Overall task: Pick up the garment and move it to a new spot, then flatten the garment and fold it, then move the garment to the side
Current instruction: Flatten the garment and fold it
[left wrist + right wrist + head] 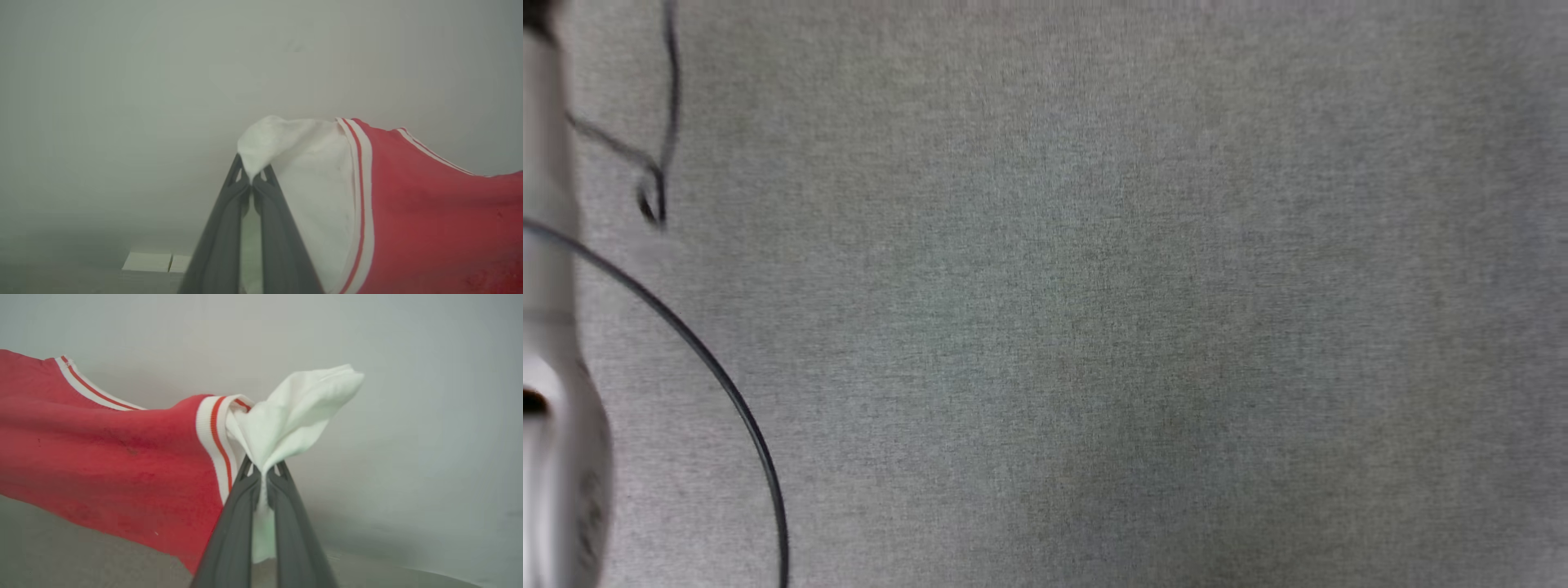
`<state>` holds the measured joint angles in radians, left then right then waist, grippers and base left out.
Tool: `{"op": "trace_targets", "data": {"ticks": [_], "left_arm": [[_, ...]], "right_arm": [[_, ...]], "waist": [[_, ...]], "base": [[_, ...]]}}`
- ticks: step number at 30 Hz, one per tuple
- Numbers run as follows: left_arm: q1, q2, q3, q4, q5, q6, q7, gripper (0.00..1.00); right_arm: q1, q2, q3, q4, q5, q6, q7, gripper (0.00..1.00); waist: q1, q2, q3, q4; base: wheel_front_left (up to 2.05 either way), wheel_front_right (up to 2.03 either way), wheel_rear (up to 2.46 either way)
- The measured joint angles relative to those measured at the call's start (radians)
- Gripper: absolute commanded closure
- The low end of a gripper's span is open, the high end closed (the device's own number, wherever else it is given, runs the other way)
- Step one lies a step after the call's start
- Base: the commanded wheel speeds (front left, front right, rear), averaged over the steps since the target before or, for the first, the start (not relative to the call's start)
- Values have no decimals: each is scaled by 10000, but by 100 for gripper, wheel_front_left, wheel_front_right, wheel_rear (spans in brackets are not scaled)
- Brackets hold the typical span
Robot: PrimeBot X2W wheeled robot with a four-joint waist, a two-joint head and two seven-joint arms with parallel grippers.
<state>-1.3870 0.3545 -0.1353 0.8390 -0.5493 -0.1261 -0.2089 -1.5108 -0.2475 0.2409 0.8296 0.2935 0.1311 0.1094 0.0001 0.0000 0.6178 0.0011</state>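
The garment [429,204] is a red shirt with white sleeves and red-and-white striped trim, held up in the air between both arms. My left gripper [251,179] is shut on the tip of one white sleeve [294,147]. In the right wrist view the garment [102,449] stretches off to the left, and my right gripper [263,471] is shut on the other white sleeve [294,412], which bunches above the fingertips. The "23" is hidden.
The head view looks down on a grey cloth-covered surface [1094,327]. A pale forearm [556,367] runs along its left edge, with thin black cables [727,384] looping beside it. Pale tiles [155,262] lie low in the left wrist view.
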Motion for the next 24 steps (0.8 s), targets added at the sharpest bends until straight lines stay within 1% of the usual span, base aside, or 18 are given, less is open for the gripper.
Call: {"op": "trace_targets", "data": {"ticks": [4, 6, 12, 15, 17, 20, 24], "left_arm": [[1852, -86, -159, 67, -299, -31, -326, 100], [2825, -104, -201, -138, -531, -33, -418, 100], [6071, -82, -224, -1229, -982, -35, -510, 100], [7614, -251, 132, -1969, -1241, -48, -512, 100], [8557, -326, 382, -2489, -1229, -38, -514, 100], [10063, -479, 621, -3150, -1149, 215, -512, 100], [11777, -552, 769, -3908, -1129, 493, -512, 100]], "right_arm": [[1815, 23, 614, 46, 623, 2, -416, 100], [2720, -42, 871, -84, 938, 2, -667, 100], [5618, -397, 1624, -826, 1891, 0, -1103, 100], [7036, -627, 1831, -1319, 2326, 2, -1252, 100], [7909, -769, 1902, -1641, 2554, 2, -1285, 100], [9174, -844, 1919, -2180, 2853, 2, -1300, 100], [10769, -1032, 1789, -2801, 2978, 2, -1352, 100]], "waist": [[0, 0, -548, -20], [0, 0, -897, -34], [-1, 0, -2088, -59], [-2, 0, -2720, -57], [-2, 0, -3130, -40], [-3, 0, -3743, -22], [-4, 0, -4510, -25]], "base": [[0, 0, 0], [0, 0, 0], [0, 0, 0], [0, 0, 0], [0, 0, 0], [0, 0, 0], [0, 0, 0]]}}
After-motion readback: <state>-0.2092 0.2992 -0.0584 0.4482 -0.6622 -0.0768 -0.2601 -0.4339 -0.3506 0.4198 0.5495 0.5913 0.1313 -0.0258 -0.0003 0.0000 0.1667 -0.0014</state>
